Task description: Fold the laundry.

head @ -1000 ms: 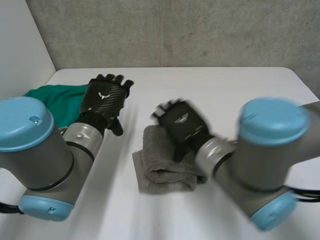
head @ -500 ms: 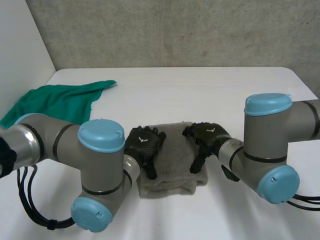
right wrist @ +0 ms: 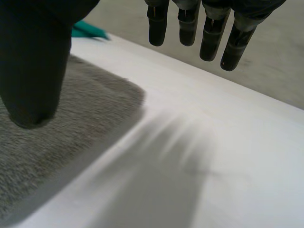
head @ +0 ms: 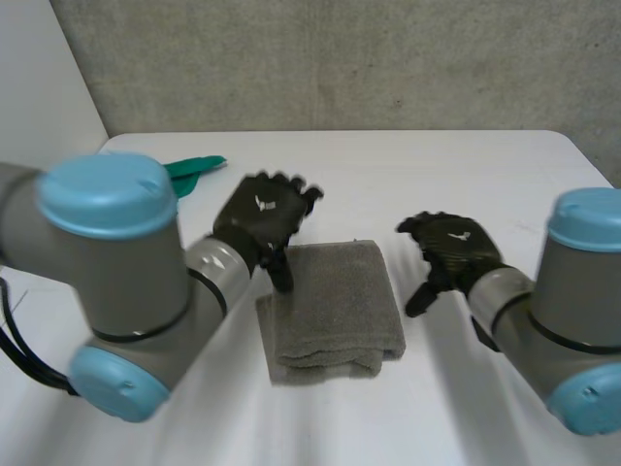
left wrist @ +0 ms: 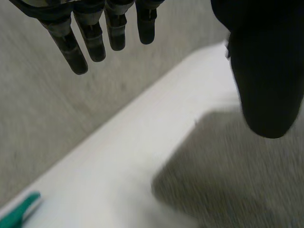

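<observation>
A folded grey towel (head: 332,309) lies flat in the middle of the white table (head: 427,175). My left hand (head: 260,219) hovers over the towel's far left corner, open, fingers straight and thumb pointing down at the cloth. In the left wrist view its fingers (left wrist: 95,33) hang in the air above the towel (left wrist: 237,180), holding nothing. My right hand (head: 448,250) is just off the towel's right edge, open and empty. The right wrist view has its fingers (right wrist: 209,33) spread above the bare table with the towel (right wrist: 57,142) beside the thumb.
A green cloth (head: 194,167) lies at the table's far left, mostly behind my left arm; its tip also appears in both wrist views (left wrist: 19,213) (right wrist: 88,29). A grey concrete wall (head: 340,58) backs the table.
Both hands have lifted off the towel and drawn apart: the left up and toward the far left corner, the right out past the right edge. The towel stays folded.
</observation>
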